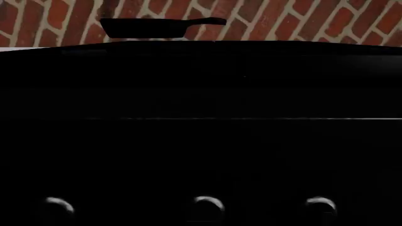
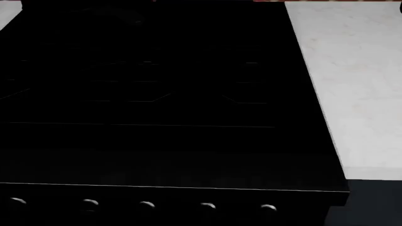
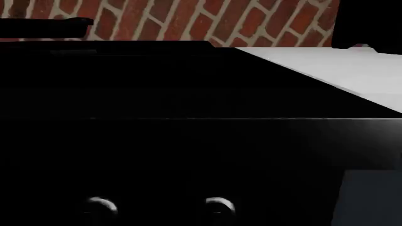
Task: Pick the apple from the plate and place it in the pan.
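Pan point(image 1: 148, 28): you can see it far back on the black stove point(image 2: 157, 94), by the brick wall point(image 1: 283, 19).
Apple: you can't see it.
Plate: you can't see it either.
Pincers: not in any view, so you can't tell if they're open or closed.
Tabletop point(image 2: 351, 84): white, right of the stove.
Knobs point(image 2: 146, 205): in a row along the stove's front.
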Available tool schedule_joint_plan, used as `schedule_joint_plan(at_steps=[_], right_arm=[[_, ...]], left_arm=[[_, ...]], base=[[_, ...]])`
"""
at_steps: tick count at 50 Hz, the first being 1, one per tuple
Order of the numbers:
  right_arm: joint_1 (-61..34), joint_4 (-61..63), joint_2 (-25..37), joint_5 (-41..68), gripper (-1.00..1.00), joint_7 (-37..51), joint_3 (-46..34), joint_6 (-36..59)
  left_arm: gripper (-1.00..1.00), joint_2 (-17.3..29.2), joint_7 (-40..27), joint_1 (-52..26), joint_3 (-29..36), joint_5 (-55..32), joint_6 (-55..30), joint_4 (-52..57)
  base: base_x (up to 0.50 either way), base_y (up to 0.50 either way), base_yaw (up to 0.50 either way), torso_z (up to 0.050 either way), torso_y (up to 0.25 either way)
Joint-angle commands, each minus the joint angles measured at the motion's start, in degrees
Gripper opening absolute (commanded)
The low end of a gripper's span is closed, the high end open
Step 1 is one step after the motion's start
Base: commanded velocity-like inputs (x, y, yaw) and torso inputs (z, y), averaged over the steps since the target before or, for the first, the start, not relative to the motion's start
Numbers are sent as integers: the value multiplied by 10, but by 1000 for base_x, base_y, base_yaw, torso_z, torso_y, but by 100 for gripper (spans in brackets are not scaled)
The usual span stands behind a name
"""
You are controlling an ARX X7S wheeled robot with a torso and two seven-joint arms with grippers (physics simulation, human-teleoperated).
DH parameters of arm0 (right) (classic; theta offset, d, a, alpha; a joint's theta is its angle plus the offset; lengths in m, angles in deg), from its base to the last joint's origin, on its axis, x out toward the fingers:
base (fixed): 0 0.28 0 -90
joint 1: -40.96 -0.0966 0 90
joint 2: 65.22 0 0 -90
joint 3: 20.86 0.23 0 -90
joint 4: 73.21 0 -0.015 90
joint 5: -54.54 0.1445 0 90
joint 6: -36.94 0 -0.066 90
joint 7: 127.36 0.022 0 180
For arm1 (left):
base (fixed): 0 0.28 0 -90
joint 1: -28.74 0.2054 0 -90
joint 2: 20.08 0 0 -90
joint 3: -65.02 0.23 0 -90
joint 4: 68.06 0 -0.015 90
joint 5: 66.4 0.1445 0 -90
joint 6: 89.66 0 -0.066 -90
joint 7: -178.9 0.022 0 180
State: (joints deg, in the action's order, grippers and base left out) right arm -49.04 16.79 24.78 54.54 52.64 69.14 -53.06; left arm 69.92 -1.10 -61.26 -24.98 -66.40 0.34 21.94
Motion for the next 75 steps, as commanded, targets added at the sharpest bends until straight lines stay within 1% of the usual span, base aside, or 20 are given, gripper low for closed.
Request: schedule_joint_plan(at_steps=[1, 3, 5, 7, 8, 9, 15, 17, 25, 36, 40, 43, 45, 51, 60, 62, 65, 70, 72, 75], right_arm=[[0, 0, 5, 0, 100, 7, -7, 0], [1, -2, 9, 10, 100, 13, -8, -6], [2, -8, 14, 16, 100, 18, -14, -13], [6, -6, 19, 16, 100, 22, -19, -15], [6, -8, 21, 17, 100, 23, -20, -16], [6, -10, 23, 20, 100, 25, -20, -18], [8, -8, 29, 26, 100, 31, -32, -20], [6, -11, 30, 30, 100, 33, -34, -22], [7, -7, 39, 37, 100, 42, -40, -24], [2, -20, 47, 50, 100, 46, -46, -36], [3, -19, 50, 56, 100, 47, -47, -39], [4, -18, 55, 52, 100, 48, -53, -37], [6, -20, 56, 54, 100, 49, -54, -40], [8, -13, 59, 57, 100, 57, -56, -38], [9, -11, 64, 61, 100, 63, -63, -41], [8, -14, 65, 63, 100, 64, -63, -44], [7, -15, 66, 64, 100, 66, -65, -45], [8, -14, 67, 68, 100, 71, -65, -46], [8, -15, 67, 68, 100, 73, -67, -46], [6, -19, 68, 68, 100, 75, -70, -45]], left_arm=[[100, 6, -6, 0, 6, -6, 0, 0], [100, 9, -11, 2, 15, -6, 12, -7], [100, 13, -19, 10, 22, -13, -71, 80], [100, 17, -26, 13, 28, -15, -65, 82], [100, 17, -25, 8, 28, -18, -1, 11], [100, 19, -31, 13, 29, -19, -46, 63], [100, 25, -42, 12, 36, -25, 19, 5], [100, 30, -49, 16, 38, -27, -54, 82], [100, 38, -59, 10, 45, -37, -69, 91], [100, 46, -73, 6, 56, -36, -53, 77], [100, 43, -72, 3, 58, -37, 49, -13], [100, 49, -77, 5, 68, -18, 83, -29], [100, 51, -82, 7, 67, -23, -8, 53], [100, 56, -86, 7, 72, -28, -30, 79], [100, 63, -93, 10, 77, -34, -21, 78], [100, 60, -90, 7, 81, -30, 57, -2], [100, 61, -90, 3, 84, -30, 70, -18], [100, 68, -97, 5, 83, -44, -16, 65], [100, 63, -96, 0, 86, -37, 67, -19], [100, 62, -94, -3, 89, -44, 71, -33]], base=[[0, 0, 0, 0, 0], [0, 0, 0, 0, 0], [0, 0, 0, 0, 0], [0, 0, 0, 0, 0], [0, 0, 0, 0, 0], [0, 0, 0, 0, 0], [-160, 0, 0, 0, 0], [-373, 0, 0, 0, 0], [-480, -50, 0, 0, 0], [-221, -23, 0, 0, 0], [0, 0, 0, 5, 0], [0, 0, 0, 46, 36], [0, 0, 0, 50, 37], [0, 0, 0, 50, 37], [0, 0, 0, 50, 37], [0, 0, 0, 50, 37], [0, 0, 0, 50, 39], [0, 0, 0, 50, 36], [0, 0, 0, 50, 37], [0, 0, 0, 50, 37]])
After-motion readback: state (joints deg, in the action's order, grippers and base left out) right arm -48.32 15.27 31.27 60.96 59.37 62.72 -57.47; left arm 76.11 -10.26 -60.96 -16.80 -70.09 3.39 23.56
